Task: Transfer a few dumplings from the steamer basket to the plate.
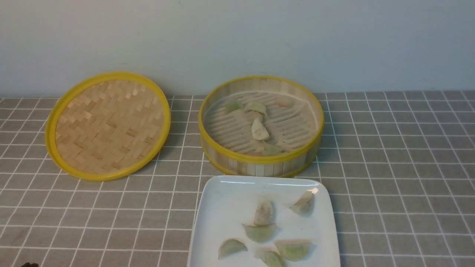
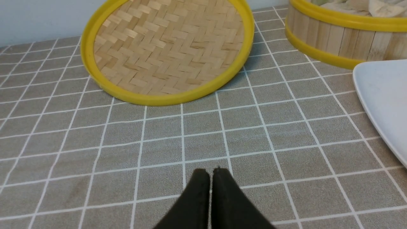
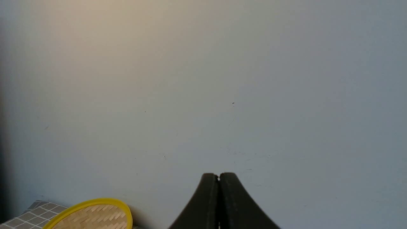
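Note:
The steamer basket (image 1: 311, 148) stands at the back middle of the table with several dumplings (image 1: 259, 129) on its slatted floor. The white plate (image 1: 222, 207) lies in front of it and holds several dumplings (image 1: 263, 213). Neither arm shows in the front view. My left gripper (image 2: 210, 173) is shut and empty, low over the tablecloth in front of the lid, with the basket (image 2: 330, 41) and the plate's edge (image 2: 381, 95) to one side. My right gripper (image 3: 218, 176) is shut and empty, pointing at the bare wall.
The flat woven bamboo lid (image 1: 107, 126) with a yellow rim leans against the wall left of the basket; it also shows in the left wrist view (image 2: 165, 51) and the right wrist view (image 3: 95, 216). A grey checked tablecloth (image 1: 400, 167) covers the table.

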You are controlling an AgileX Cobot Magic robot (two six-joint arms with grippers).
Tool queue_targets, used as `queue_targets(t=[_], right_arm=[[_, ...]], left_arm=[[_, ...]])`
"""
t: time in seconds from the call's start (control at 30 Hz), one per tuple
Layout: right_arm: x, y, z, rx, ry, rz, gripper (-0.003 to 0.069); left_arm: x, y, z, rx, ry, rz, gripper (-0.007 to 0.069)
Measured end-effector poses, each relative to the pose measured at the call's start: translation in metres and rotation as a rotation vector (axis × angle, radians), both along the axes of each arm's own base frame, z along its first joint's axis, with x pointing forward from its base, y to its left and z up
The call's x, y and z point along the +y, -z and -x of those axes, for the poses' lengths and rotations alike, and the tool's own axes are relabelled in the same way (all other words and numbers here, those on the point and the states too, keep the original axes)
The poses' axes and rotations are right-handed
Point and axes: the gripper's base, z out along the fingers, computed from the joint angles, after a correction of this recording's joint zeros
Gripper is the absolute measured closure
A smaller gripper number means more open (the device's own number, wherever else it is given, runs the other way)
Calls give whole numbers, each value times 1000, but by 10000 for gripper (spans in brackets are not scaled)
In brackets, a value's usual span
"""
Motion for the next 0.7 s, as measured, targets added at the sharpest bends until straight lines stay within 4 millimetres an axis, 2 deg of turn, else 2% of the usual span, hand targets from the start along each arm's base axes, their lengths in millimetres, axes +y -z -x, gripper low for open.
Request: queue_targets(t=[0.7], right_arm=[[3, 4, -1, 34, -36, -39, 673]], left_arm=[[0, 0, 0, 0, 0, 0, 629]])
